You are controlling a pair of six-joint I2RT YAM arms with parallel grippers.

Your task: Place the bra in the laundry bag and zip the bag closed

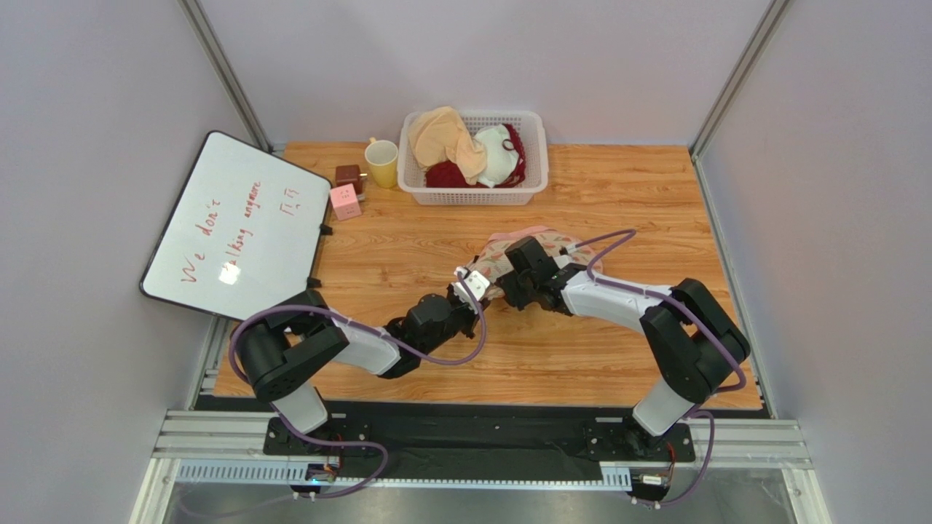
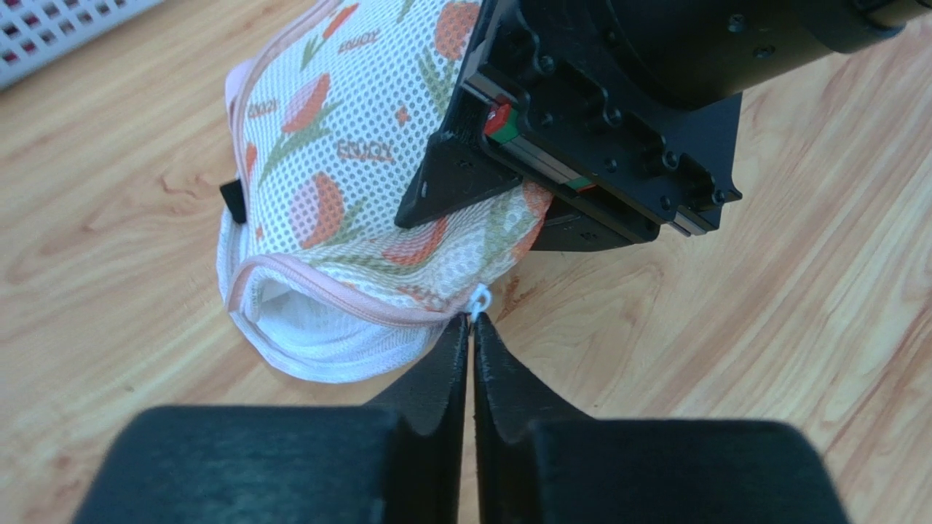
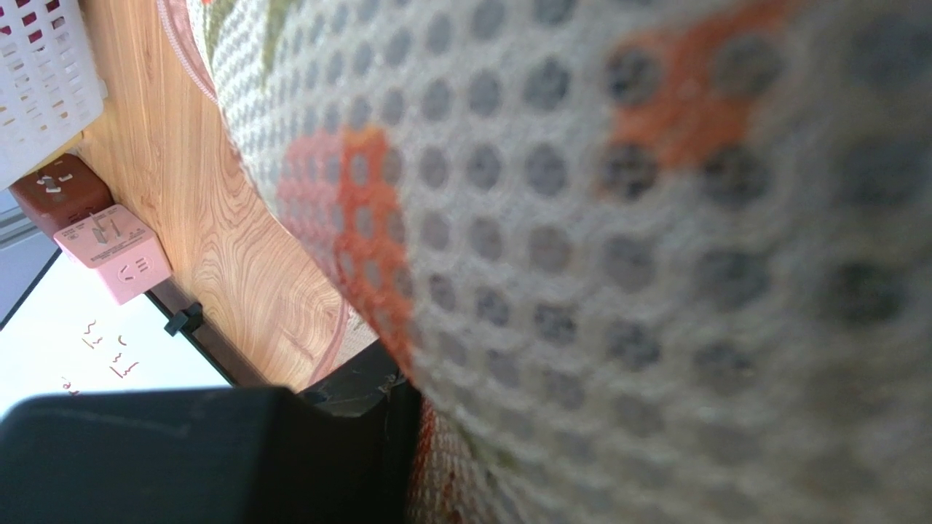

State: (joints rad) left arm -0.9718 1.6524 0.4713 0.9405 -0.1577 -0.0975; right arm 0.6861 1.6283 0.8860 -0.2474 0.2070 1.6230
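laundry bag sits mid table, left gripper at its near-left end, right gripper on it from the right, basket behind, cup then cubes left of that, whiteboard leftmost.

- laundry bag, centre: soft perforated mesh cloth, matt
- table: smooth wood grain, slight sheen
- basket, upper centre: white slatted plastic
- whiteboard, left: glossy

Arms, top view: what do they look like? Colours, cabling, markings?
Both have black joints with white link shells, seen on the left arm and right arm. A purple cable runs along each. The left gripper fingers are matte black wedges.
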